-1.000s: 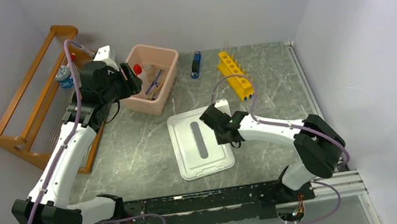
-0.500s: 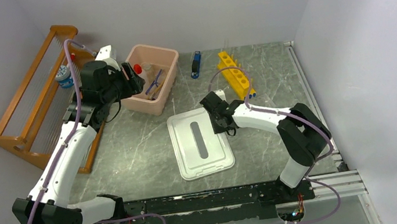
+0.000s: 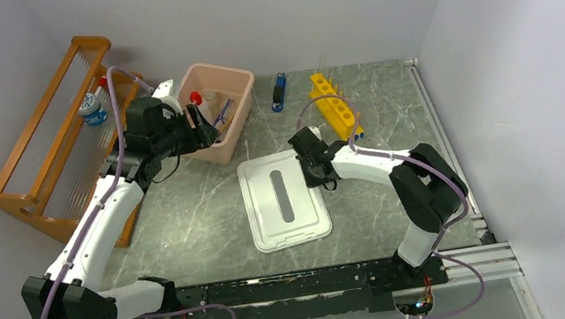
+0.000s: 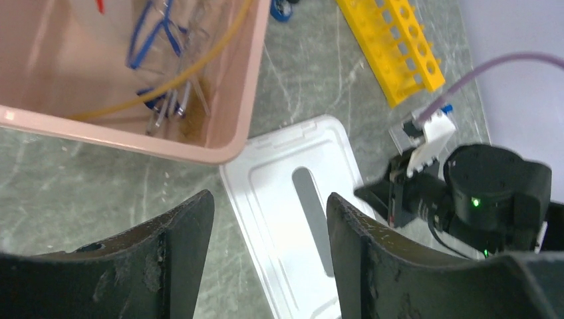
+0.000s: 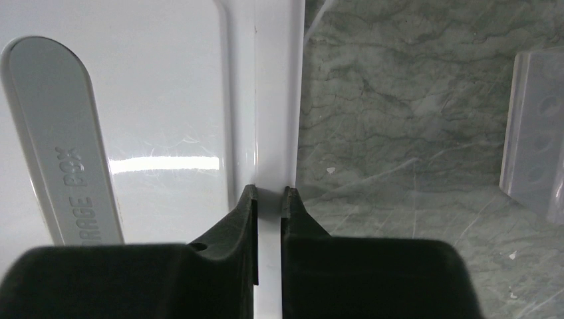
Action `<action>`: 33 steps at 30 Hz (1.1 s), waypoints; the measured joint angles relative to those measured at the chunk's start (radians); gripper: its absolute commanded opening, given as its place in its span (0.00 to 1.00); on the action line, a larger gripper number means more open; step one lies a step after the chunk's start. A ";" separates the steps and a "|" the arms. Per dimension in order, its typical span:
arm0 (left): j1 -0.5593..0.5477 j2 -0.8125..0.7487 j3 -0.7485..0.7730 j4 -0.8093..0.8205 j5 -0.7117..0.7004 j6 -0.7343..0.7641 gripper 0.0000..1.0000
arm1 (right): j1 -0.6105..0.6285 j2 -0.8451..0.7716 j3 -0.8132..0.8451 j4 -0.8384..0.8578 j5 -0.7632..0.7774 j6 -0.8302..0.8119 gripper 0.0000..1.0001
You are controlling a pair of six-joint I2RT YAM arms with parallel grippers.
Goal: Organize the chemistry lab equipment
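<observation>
Left gripper [image 4: 269, 207]: jaws wide apart, empty, just beside pink tub [image 4: 126, 129].
Right gripper [image 5: 269, 197]: jaws pinching lid [image 5: 166, 100] rim, near the tub.
Equipment: tan hose [image 4: 199, 63], blue tongs [image 4: 151, 30], metal tools [image 4: 178, 106] inside tub.

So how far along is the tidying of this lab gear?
Done: the tan rubber hose, blue plastic tongs and thin metal tools lie in the pink rectangular tub. In hand: the right gripper pinches the rim of the flat white lid; the left gripper hangs open by the tub. Left: a blue item on the table and a small blue-capped jar on the wooden rack.
</observation>
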 measured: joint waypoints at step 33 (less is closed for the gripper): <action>-0.209 -0.064 -0.333 0.154 0.128 -0.137 0.87 | -0.210 -0.318 -0.077 0.131 -0.270 0.073 0.00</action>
